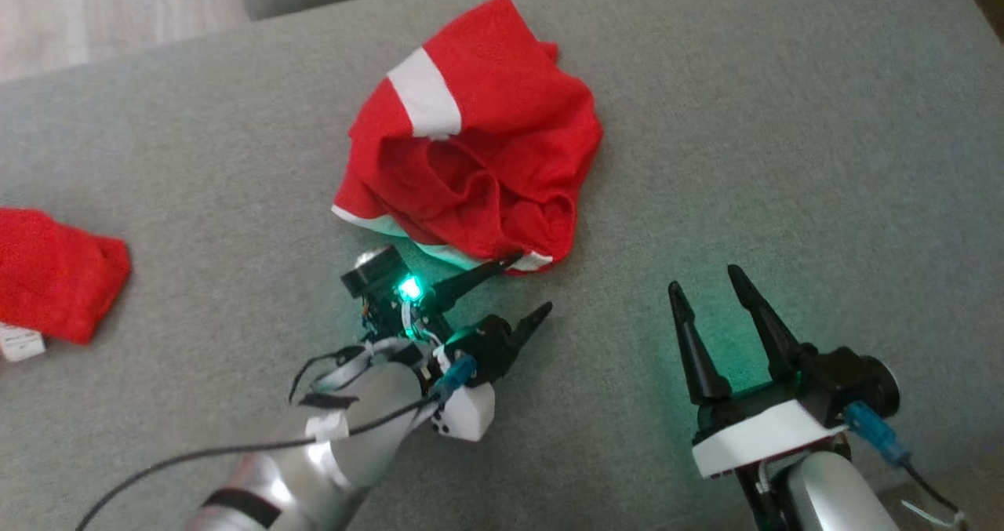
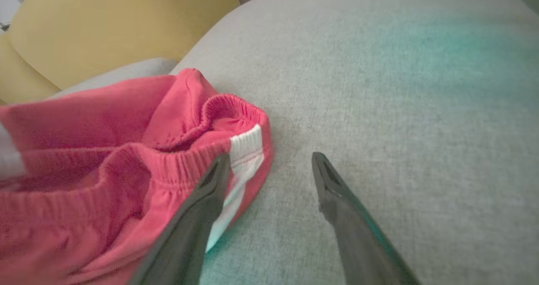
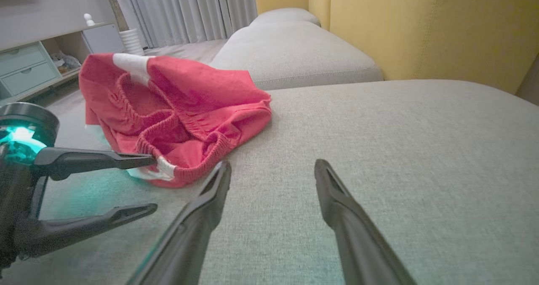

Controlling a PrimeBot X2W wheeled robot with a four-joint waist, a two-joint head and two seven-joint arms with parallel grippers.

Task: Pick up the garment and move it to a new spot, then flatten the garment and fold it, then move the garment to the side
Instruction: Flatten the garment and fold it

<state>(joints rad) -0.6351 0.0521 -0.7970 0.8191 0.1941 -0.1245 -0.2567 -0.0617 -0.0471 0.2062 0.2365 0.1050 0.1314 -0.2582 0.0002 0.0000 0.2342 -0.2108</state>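
**On the grey sofa seat (image 1: 784, 162): left gripper (image 1: 533, 283) at the garment's (image 1: 478, 139) near edge**

- Garment sits mid-seat, on the far side of the left gripper.
- Heap runs longer near-to-far than across, as far as a crumple has an axis.
- Left gripper fingers spread, nothing held. Far finger touches the near-right corner, at the white stripe (image 2: 246, 150) on the waistband (image 2: 177, 167). Near finger is over bare cushion.
- Right gripper (image 1: 704, 278) also spread and empty, off to the right, apart from the cloth. Left arm clearly nearer.
- My read: the edge isn't between the fingers yet, so a pinch needs a short push farther in.
- Look: red, shorts-like, bunched, elastic waist gaping, white side stripes.
- Separate red cloth (image 1: 55, 272) lies well left.
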